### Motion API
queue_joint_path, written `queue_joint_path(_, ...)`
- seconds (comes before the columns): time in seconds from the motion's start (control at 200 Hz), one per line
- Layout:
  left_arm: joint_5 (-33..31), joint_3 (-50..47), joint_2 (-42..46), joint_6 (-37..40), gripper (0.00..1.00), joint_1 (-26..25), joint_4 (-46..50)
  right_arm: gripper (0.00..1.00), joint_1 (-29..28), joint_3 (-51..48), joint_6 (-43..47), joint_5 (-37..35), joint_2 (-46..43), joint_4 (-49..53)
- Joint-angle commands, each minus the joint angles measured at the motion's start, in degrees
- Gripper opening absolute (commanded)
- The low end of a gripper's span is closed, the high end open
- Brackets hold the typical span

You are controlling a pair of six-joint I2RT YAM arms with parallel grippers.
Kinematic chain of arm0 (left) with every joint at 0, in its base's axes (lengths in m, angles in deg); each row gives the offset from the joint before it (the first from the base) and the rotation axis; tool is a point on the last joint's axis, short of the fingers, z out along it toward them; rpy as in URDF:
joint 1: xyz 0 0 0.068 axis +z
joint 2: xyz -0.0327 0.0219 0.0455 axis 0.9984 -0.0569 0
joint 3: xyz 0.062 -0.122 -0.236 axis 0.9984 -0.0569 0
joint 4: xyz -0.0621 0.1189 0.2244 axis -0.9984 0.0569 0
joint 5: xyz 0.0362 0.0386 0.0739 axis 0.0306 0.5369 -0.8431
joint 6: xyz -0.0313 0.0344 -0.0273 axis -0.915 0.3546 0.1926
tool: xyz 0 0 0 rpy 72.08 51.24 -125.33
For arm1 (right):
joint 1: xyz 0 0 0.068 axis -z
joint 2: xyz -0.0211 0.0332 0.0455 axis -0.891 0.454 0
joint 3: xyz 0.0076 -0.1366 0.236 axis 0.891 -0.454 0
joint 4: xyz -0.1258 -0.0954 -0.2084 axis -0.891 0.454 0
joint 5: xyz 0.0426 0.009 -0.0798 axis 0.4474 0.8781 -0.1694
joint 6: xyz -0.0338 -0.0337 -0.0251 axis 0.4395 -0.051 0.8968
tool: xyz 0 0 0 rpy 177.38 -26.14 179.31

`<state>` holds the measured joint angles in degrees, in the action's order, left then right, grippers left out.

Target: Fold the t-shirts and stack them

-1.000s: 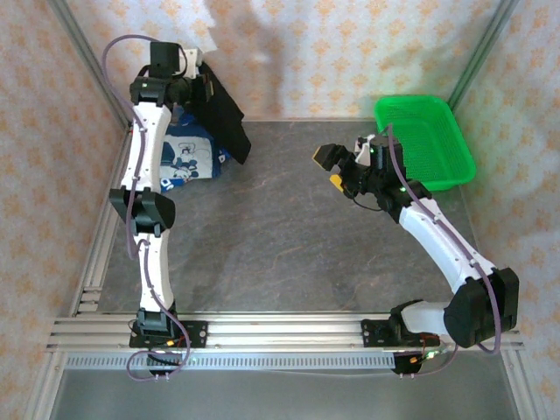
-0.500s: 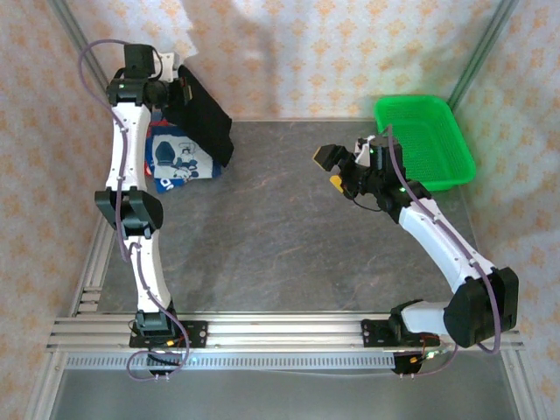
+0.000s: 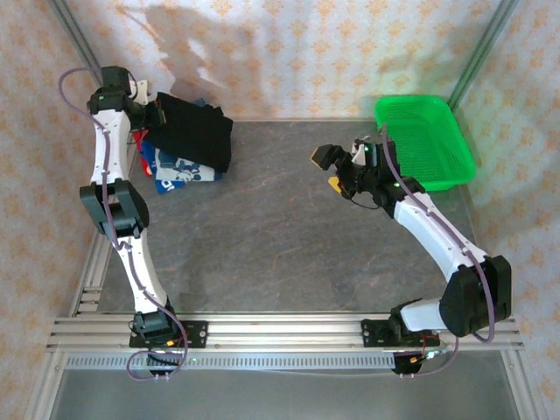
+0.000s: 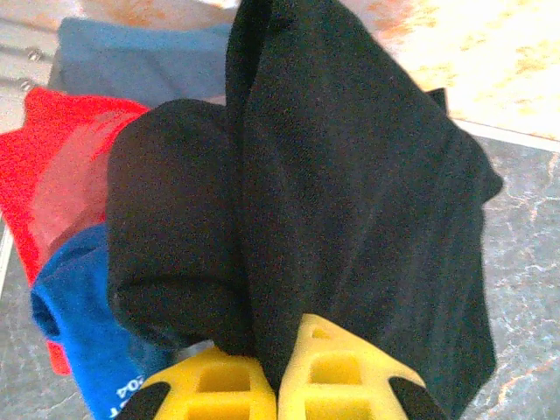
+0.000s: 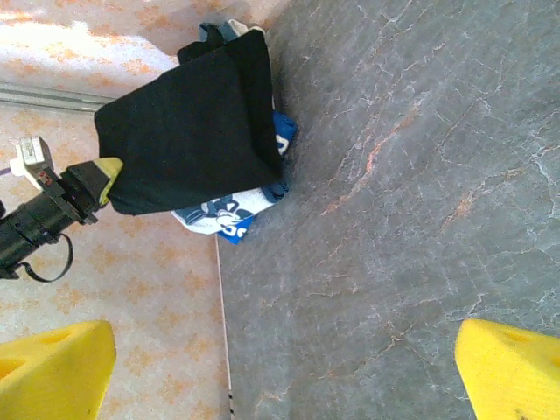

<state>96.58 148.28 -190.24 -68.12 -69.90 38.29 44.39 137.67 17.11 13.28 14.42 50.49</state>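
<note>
A large black t-shirt [image 3: 197, 131] hangs folded from my left gripper [image 3: 150, 112], which is shut on its edge at the table's back left corner. In the left wrist view the yellow fingertips [image 4: 337, 363] pinch the black cloth [image 4: 350, 192], which drapes over a pile of t-shirts: red [image 4: 61, 166], grey-blue [image 4: 131, 61] and navy blue [image 4: 79, 341]. The navy tee's white cartoon print [image 3: 182, 166] sticks out from under the black one. My right gripper [image 3: 331, 169] hovers open over the table's middle right, holding nothing. From the right wrist, the black t-shirt [image 5: 184, 131] shows far off.
A bright green mesh basket [image 3: 424, 140] stands at the back right, just behind my right arm. Patterned walls close the table on the left, back and right. A metal rail [image 3: 280, 332] runs along the near edge.
My left arm has swung left and down with the black t-shirt, bringing it from hanging upright to draped over the pile in the corner. The right arm has barely moved.
</note>
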Motion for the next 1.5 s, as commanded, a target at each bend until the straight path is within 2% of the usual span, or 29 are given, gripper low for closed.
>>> queue_joint_path(0.0, -1.6, -2.4, 1.8, -1.5, 0.00, 2.1, -2.2, 0.99, -0.3, 2.1, -0.5, -1.0, 0.5, 0.2)
queue_joint_path(0.26, -2.6, -8.8, 1.0, -3.9, 0.00, 4.3, -5.4, 0.99, -0.2, 2.0, -0.6, -1.2, -0.1, 1.0)
queue_joint_path(0.385, -1.1, -10.5, -0.4, -6.0, 0.23, 5.2, -7.1, 0.99, -0.3, 1.6, -0.4, -1.7, -1.1, 1.6)
queue_joint_path(0.45, -2.6, -11.0, -1.2, -7.2, 0.40, 5.3, -7.7, 0.99, -0.3, 1.8, -0.3, -1.6, -1.4, 1.7)
queue_joint_path(0.545, -3.2, -9.3, -3.1, -12.0, 0.52, 7.0, -7.9, 0.99, -0.2, 2.5, 0.2, -1.6, -1.9, 2.7)
queue_joint_path(0.57, -3.1, -8.5, -3.5, -13.8, 0.61, 7.7, -7.9, 0.99, -0.3, 2.9, 0.5, -1.5, -2.2, 3.2)
queue_joint_path(0.61, -2.6, -7.6, -3.6, -15.8, 0.67, 8.9, -7.9, 0.99, -0.3, 3.3, 1.2, -1.6, -2.6, 3.9)
queue_joint_path(0.645, -2.0, -7.3, -2.8, -16.5, 0.78, 9.4, -8.7, 0.99, -0.3, 3.5, 1.5, -1.8, -3.2, 4.5)
queue_joint_path(0.685, -2.3, -6.7, -1.6, -16.7, 0.83, 9.4, -9.2, 0.99, -0.3, 3.6, 2.1, -1.9, -3.7, 5.0)
queue_joint_path(0.716, -3.1, -5.7, -1.0, -16.9, 0.95, 9.5, -8.9, 0.99, -0.2, 3.7, 2.4, -1.9, -3.9, 5.2)
queue_joint_path(0.731, -3.3, -5.2, -0.7, -17.1, 0.97, 9.5, -8.7, 0.99, -0.2, 3.7, 2.6, -1.9, -4.0, 5.4)
queue_joint_path(0.836, -4.0, -4.7, 2.3, -19.5, 0.99, 10.1, -8.5, 0.99, 0.2, 4.1, 3.7, -1.9, -5.0, 6.4)
queue_joint_path(0.991, -5.4, -9.9, 9.9, -20.9, 1.00, 10.3, -10.2, 0.99, 2.5, 5.1, 7.4, -1.4, -6.4, 10.1)
queue_joint_path(1.051, -4.1, -14.2, 14.0, -21.8, 1.00, 10.3, -11.9, 0.99, 4.5, 5.3, 9.5, -1.4, -7.1, 12.6)
queue_joint_path(1.131, -2.9, -25.2, 23.3, -23.6, 1.00, 10.2, -16.9, 0.99, 8.2, 4.9, 13.4, -2.9, -8.4, 16.4)
queue_joint_path(1.281, -5.6, -48.1, 42.3, -24.9, 1.00, 9.2, -27.2, 0.99, 13.6, 2.1, 21.3, -12.0, -12.3, 21.8)
queue_joint_path(1.331, -7.2, -54.6, 47.8, -23.2, 1.00, 7.0, -29.4, 0.99, 14.5, 0.2, 23.8, -16.9, -13.7, 22.6)
queue_joint_path(1.421, -14.9, -64.6, 54.5, -18.6, 1.00, 1.0, -30.8, 0.99, 16.2, -5.2, 27.2, -27.7, -16.1, 21.4)
queue_joint_path(1.496, -19.5, -75.2, 58.2, -18.4, 1.00, -2.2, -38.1, 0.99, 17.7, -10.7, 28.6, -35.7, -17.8, 17.4)
